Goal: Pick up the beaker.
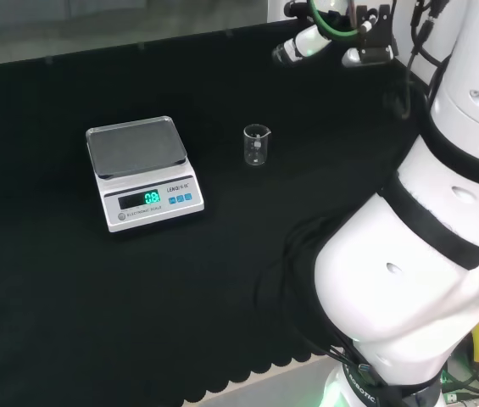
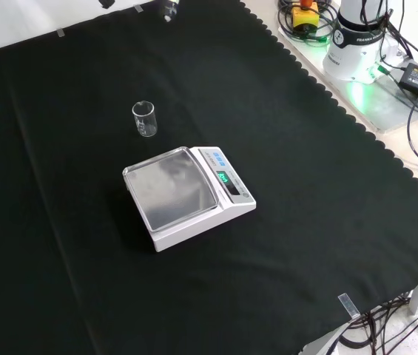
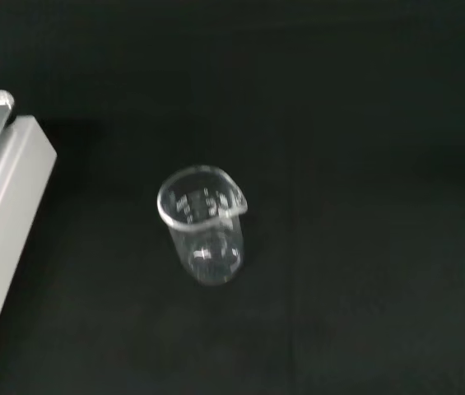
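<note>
Standing upright on the black-cloth surface [image 1: 137,322], the small clear glass beaker [image 1: 256,145] sits at three o'clock of the white electronic scale [image 1: 142,172] in the head view. From the front it stands at eleven o'clock of the scale. At the wrist it appears empty. Approach seems underway; next, descend and close around it. Whether the robot hand is open or closed I cannot tell, but it is not holding the beaker.

**Colours on the bench**

You have a clear glass beaker [image 1: 257,145] with faint white markings, a white scale [image 1: 142,174] with a grey metal pan, green lit digits and blue buttons, and a black cloth [image 2: 305,148] with a scalloped edge.
</note>
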Controlling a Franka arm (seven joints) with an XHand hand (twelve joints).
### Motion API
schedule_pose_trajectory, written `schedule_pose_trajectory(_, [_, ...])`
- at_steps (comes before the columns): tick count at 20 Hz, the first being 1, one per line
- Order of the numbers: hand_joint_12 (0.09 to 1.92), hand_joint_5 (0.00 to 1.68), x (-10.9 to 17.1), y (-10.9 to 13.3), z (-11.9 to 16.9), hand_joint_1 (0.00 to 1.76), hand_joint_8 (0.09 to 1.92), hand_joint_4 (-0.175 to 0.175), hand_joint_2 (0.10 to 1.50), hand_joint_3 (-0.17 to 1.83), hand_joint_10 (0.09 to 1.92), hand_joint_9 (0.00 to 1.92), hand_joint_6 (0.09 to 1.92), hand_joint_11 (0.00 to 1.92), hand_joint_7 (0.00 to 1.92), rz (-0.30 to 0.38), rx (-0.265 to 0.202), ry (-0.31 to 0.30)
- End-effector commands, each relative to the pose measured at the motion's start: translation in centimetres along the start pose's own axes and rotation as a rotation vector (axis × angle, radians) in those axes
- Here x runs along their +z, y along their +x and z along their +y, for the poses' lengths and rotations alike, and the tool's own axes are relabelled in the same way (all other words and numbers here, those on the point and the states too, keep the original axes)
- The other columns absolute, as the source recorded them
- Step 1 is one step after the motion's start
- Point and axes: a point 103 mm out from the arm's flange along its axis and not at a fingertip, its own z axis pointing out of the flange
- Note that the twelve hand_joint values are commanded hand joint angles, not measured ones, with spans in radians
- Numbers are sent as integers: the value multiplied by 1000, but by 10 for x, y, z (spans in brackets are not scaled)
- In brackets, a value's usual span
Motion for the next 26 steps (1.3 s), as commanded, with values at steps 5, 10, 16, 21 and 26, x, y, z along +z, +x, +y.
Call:
schedule_pose_trajectory(5, [1554,221,85,27,132,515,756,-64,793,26,711,0,87,12,22,30,-109,72])
schedule_pose_trajectory(10, [1554,229,101,30,146,518,762,-65,792,25,728,0,87,21,27,36,-109,99])
schedule_pose_trajectory(16, [1554,236,116,25,142,520,765,-66,793,24,739,0,87,26,30,53,-92,119])
schedule_pose_trajectory(21, [1554,239,132,22,133,519,767,-67,792,24,744,0,87,29,32,50,-86,151])
schedule_pose_trajectory(26, [1554,242,145,19,124,517,768,-67,791,23,747,0,87,30,33,61,-107,178])
